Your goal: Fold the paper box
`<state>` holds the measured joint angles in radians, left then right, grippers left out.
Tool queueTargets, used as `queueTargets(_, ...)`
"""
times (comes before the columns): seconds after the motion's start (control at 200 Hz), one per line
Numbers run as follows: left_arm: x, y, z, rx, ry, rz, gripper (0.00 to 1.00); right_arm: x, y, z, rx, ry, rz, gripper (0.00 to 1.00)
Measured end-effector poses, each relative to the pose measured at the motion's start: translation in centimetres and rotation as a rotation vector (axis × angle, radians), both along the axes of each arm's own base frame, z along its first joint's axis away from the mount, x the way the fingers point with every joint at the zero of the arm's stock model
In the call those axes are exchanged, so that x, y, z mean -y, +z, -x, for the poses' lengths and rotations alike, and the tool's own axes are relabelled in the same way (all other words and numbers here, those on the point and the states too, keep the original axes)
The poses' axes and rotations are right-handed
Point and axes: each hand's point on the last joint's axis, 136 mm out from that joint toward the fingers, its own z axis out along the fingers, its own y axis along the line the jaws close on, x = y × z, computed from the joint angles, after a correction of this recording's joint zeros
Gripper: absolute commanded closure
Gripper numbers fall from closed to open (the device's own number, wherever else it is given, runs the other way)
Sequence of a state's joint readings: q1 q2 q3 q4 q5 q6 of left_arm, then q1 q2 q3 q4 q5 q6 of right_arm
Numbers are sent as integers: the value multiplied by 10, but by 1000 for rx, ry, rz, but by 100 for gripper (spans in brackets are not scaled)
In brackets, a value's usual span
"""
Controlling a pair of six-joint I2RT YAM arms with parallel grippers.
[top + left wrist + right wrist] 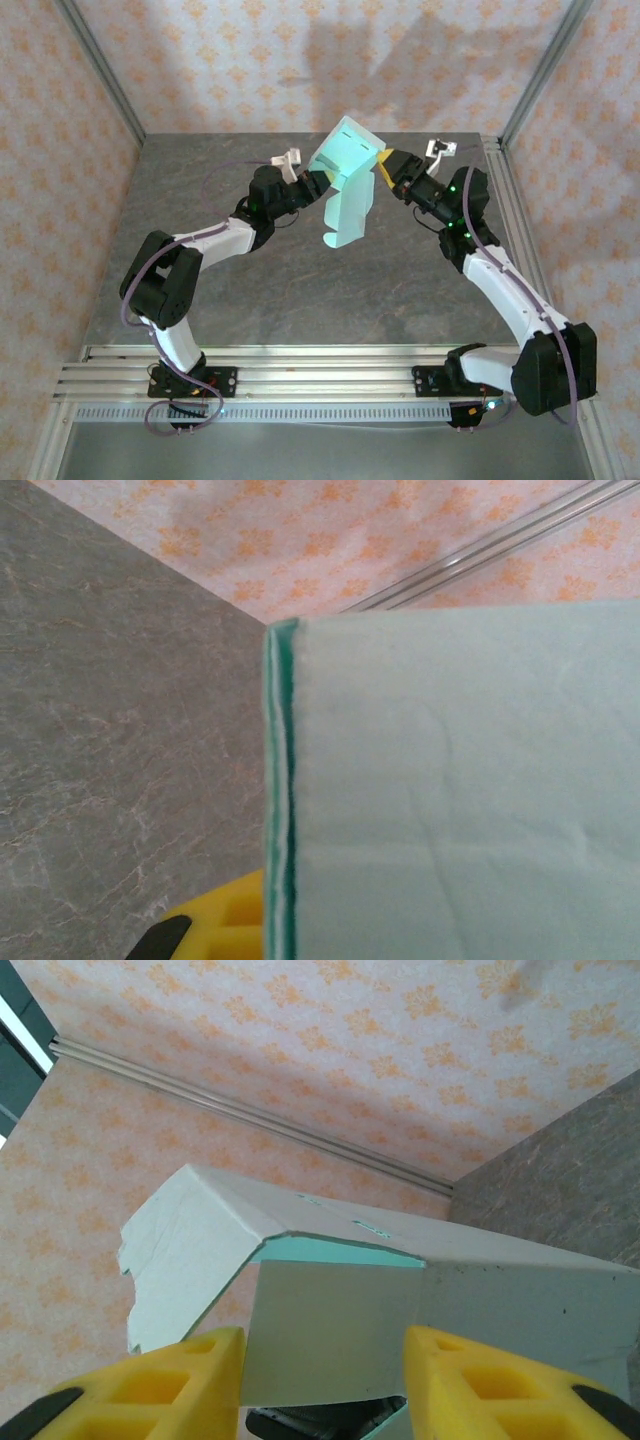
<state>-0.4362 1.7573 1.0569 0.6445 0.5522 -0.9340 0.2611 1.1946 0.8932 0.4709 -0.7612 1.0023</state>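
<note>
- Two arms reach from the near rail [300,365] toward the far middle of the grey table [250,290] and meet at one object held up between them.
- The paper box [345,160] is pale mint-green card, partly folded, raised above the far centre of the table. Its upper part forms a tilted hollow shell, and a long panel hangs from it toward the near side.
- From above it cannot be told whether the lower tip of that hanging panel touches the table.
- The left gripper [318,185] sits at the left side of the paper box, jaws together and clamped on the thin card.
- In the left wrist view, the paper box [460,780] covers the right half. Its folded edge runs upright down the middle, with a darker green line along the crease. One yellow finger [225,920] shows at the bottom, just left of that edge.
- The right gripper [387,165] sits at the right side of the paper box, facing the left gripper across it.
- In the right wrist view, the right gripper [320,1350] has its two yellow fingers standing apart. A pale panel of the paper box [420,1300] lies in the gap and rises beyond them, and an angled flap juts out to the left. Contact between pads and card cannot be made out.
- The walls [300,60], pale with an orange floral pattern, enclose the table on the left, far and right sides, with metal posts [105,75] at the far corners.
</note>
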Motion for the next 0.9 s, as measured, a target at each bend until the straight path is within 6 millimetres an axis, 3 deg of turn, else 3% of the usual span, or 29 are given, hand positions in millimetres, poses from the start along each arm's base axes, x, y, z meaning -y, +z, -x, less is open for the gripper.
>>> queueTargets(0.2,-1,-1,-1,-10,7,1,100,9,-5,3,16,-46,17,42)
queueTargets(0.415,0,0,0,-18,9,13,100,32,-9,15,42,-140,20,43)
queueTargets(0.896,5,3,2,-10,-20,16,100,18,-22,-6,-37,-80,-1,45)
